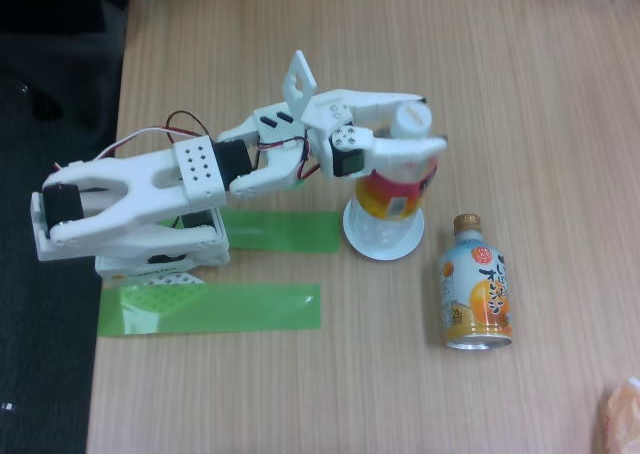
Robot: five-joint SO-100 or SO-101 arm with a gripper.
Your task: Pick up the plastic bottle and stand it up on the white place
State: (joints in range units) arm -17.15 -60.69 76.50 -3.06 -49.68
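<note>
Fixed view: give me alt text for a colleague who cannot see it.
The white arm's gripper jaws are opening around a clear plastic bottle with white cap and red-to-yellow label, upright on a small round white dish. To its right on the wooden table lies an orange-and-pale-blue gold-capped drink can; green tape strips lie left.

To my right in the fixed view a drink can (475,284) lies on the wooden table (400,394); two green tape strips (215,307) sit nearby.

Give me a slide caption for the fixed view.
Gripper releases the plastic bottle upright on the white dish.
</note>
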